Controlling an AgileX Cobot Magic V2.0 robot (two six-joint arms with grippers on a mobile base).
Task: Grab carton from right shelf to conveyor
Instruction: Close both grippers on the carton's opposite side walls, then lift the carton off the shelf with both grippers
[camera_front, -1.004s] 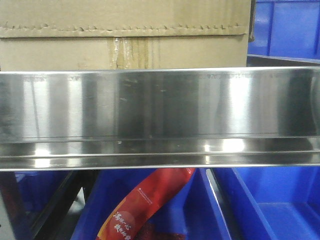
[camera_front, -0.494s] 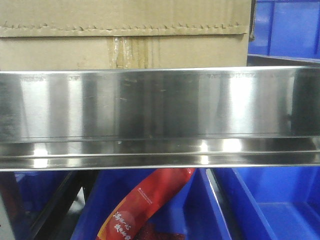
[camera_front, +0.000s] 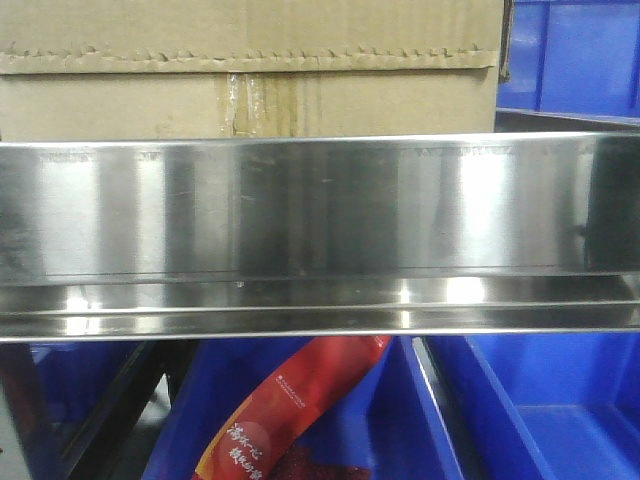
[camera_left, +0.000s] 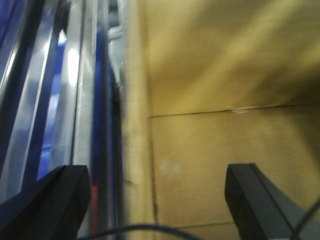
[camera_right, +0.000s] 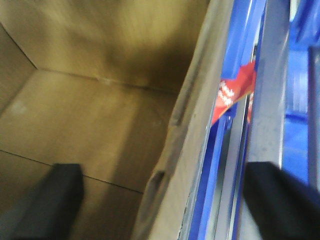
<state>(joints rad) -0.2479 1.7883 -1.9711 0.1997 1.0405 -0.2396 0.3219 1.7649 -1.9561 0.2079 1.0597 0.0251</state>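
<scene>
Carton (camera_front: 250, 100) wall is straddled by left gripper (camera_left: 160, 172) and right gripper (camera_right: 164, 171).

Red packet (camera_front: 290, 415): yellow Chinese characters, small white print, none legible.

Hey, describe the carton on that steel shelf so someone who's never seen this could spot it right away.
Find the shiny stainless-steel shelf rail spanning the front view. Behind and above it sits the carton, a big plain brown cardboard box. Unlike the blue plastic bins beside and below it, it carries a serrated paper tape strip and a stained vertical tape patch.
</scene>
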